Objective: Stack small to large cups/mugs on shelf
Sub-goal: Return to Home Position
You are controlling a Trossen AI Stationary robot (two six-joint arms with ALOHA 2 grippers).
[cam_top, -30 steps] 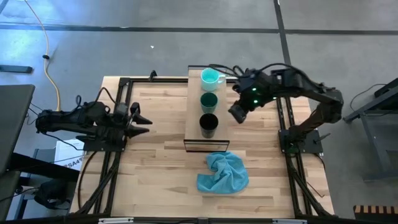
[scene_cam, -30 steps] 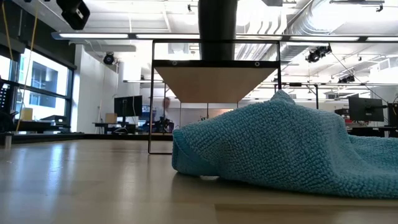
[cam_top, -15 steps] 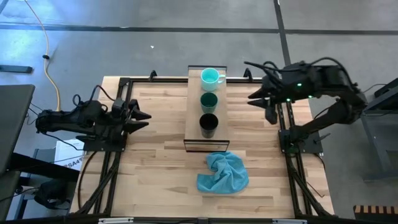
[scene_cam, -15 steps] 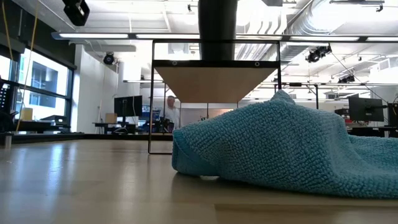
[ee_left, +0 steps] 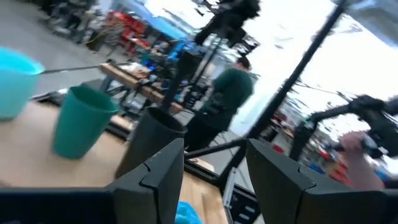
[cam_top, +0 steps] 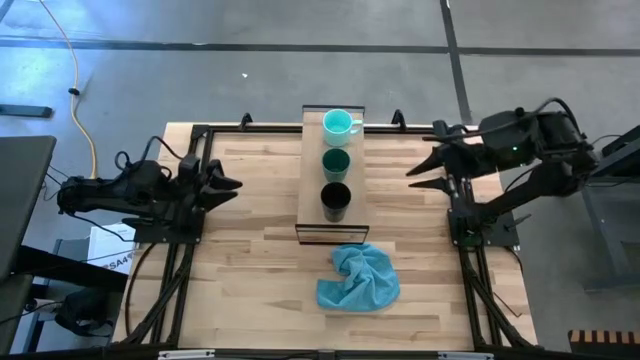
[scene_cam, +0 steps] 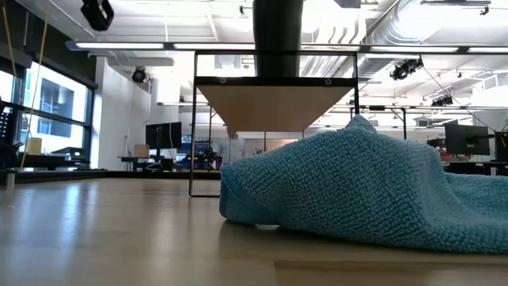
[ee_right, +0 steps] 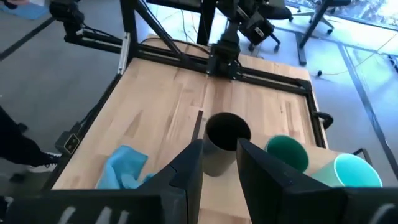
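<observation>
Motion is mostly on the right side. The right claw (cam_top: 418, 177), which a second ago hung just beside the shelf (cam_top: 312, 175) near the green cup (cam_top: 335, 161), has swung away. It now sits over the right edge of the bench (cam_top: 250, 250), well apart from the cups, fingers spread and holding nothing. The left claw (cam_top: 230, 186) has scarcely shifted; it waits at the left edge, likewise released and empty.

The three cups have not moved. Along the shelf stand the turquoise mug (cam_top: 340, 123) at the far end, the green cup in the middle, and the black cup (cam_top: 335, 199) nearest the blue cloth (cam_top: 358, 277). The cloth lies on the bench just past the shelf's near end.

From the low camera the cloth fills the foreground and the shelf shows only its underside and dark frame. The black cup is cut off by the top of that picture, and the other two cannot be seen behind it. From the left wrist the mug is cropped at the edge and the black cup stands partly behind a finger; a person (ee_left: 233, 93) in a green shirt stands in the room beyond. From the right wrist the mug is partly hidden by the gripper, and the black cup shows in the gap between the fingers.
</observation>
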